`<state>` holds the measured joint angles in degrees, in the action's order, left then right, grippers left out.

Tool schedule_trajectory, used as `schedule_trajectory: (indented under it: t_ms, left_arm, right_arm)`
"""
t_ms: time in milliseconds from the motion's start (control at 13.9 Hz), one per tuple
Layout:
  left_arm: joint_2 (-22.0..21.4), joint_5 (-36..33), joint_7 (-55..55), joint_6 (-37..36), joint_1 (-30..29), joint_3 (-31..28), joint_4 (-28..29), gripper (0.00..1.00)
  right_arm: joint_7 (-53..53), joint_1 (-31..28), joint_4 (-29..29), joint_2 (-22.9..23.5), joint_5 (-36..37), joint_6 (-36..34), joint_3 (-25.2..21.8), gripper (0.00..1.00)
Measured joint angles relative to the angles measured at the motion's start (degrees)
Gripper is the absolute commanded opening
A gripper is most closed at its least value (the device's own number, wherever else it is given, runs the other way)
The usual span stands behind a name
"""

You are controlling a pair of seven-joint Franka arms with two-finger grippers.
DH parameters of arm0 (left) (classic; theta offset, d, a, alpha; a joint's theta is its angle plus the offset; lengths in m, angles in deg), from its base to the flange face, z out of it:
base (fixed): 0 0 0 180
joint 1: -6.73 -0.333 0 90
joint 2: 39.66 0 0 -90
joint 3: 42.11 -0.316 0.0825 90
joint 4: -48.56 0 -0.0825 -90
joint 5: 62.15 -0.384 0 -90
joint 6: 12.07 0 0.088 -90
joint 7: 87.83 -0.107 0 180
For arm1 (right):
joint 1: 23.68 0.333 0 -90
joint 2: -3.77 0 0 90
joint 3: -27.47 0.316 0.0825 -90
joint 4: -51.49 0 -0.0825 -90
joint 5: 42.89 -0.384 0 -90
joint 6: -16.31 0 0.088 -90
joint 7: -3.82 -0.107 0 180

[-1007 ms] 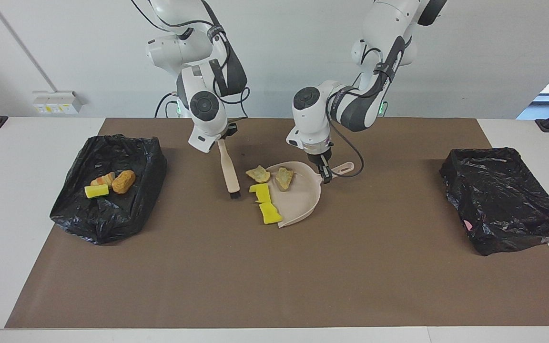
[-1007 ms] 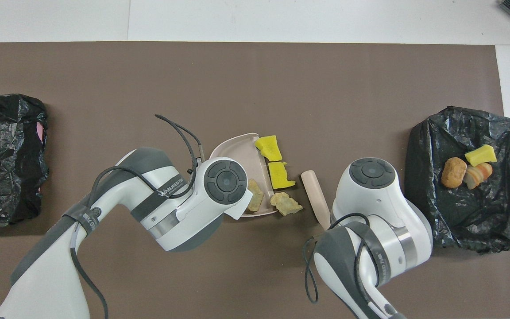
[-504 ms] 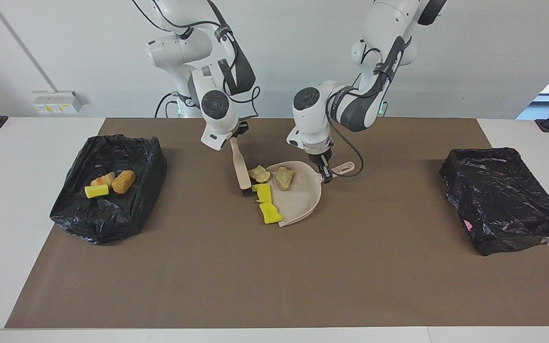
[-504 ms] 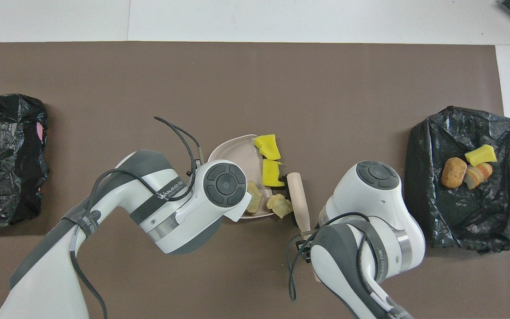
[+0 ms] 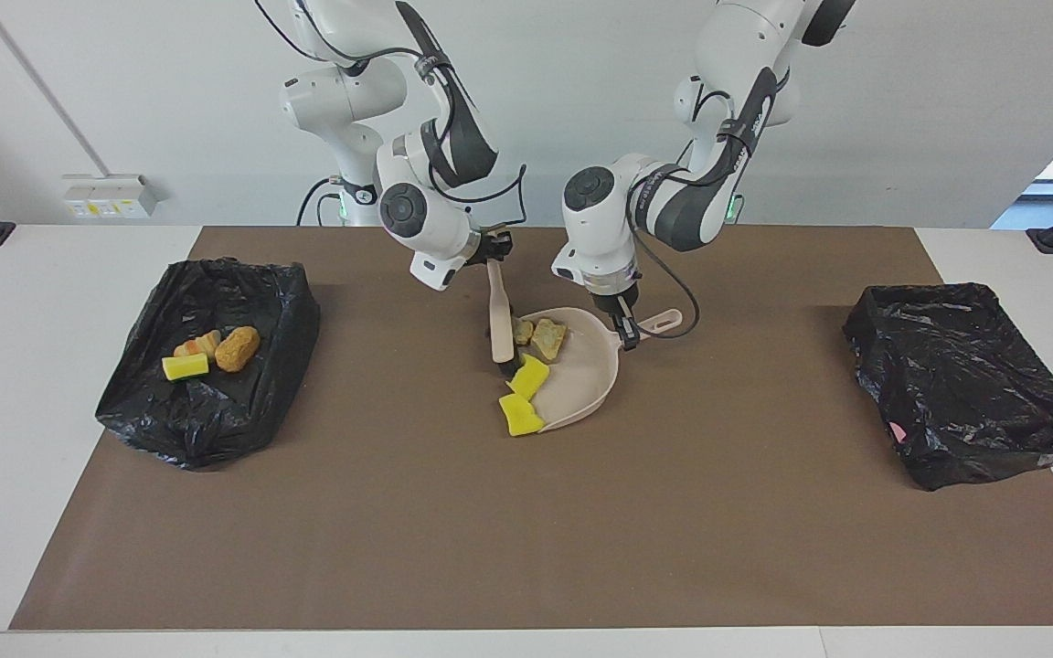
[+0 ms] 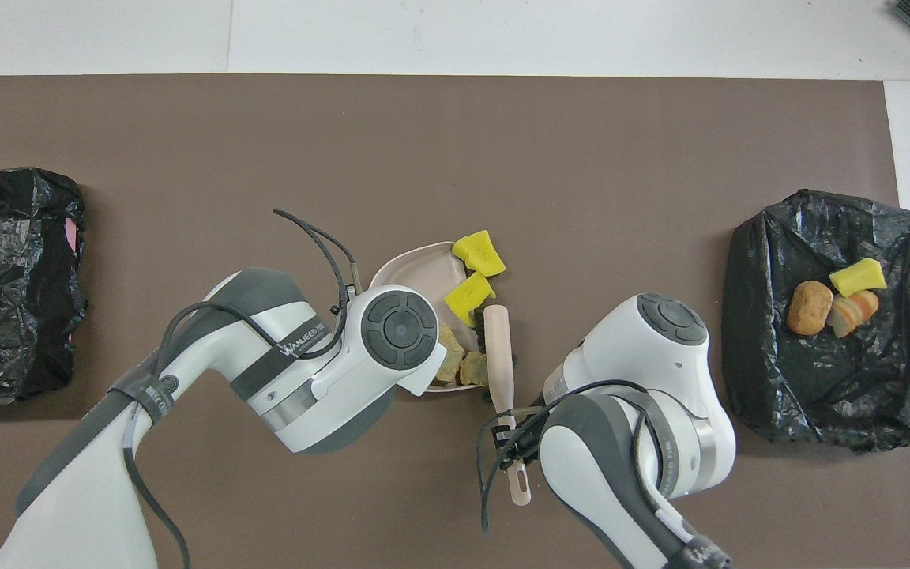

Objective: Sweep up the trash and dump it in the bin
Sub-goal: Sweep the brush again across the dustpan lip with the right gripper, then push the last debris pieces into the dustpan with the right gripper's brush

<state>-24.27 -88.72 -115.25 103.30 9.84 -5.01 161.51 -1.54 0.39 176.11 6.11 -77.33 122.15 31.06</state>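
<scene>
A: Facing view check. How many scraps do you count?

B: I count seven: three in the bin (image 5: 207, 366) at the right arm's end, two yellow pieces (image 5: 523, 395) at the dustpan (image 5: 581, 379) lip, two brown chunks (image 5: 540, 336) inside. Second bin (image 5: 961, 384) holds none.

A: Grippers?

B: Right gripper (image 5: 493, 249) clenched on the brush (image 5: 499, 320); left gripper (image 5: 622, 324) clamped on the dustpan handle.

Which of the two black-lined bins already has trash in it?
The bin at the right arm's end of the table: it holds a yellow sponge piece and two brown chunks. The other bin holds none.
</scene>
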Motion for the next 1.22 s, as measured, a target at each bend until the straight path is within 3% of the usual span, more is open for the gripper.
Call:
schedule_trajectory:
  t_ms: [432, 720, 935, 1223]
  left_arm:
    - [0.0, 1.1, 0.2, 0.6, -0.6, 0.0, 0.1, 0.00]
    - [0.0, 3.0, 1.8, 0.6, -0.7, -0.1, 0.1, 0.00]
    - [0.0, 3.1, 3.6, 0.3, -0.8, -0.1, 0.1, 0.00]
    - [-0.2, 3.1, 4.6, -0.5, -1.1, -0.1, -0.1, 0.00]
  right_arm:
    - [-0.9, -4.0, -9.5, 0.5, 8.7, -13.1, -0.7, 0.00]
    - [0.4, -4.8, -12.8, 1.2, 23.0, -13.6, -0.6, 0.00]
    - [5.0, -5.9, -17.5, 4.8, 31.5, -13.3, -0.7, 0.00]
    - [9.9, -6.0, -25.0, 13.2, 41.3, -13.0, -0.4, 0.00]
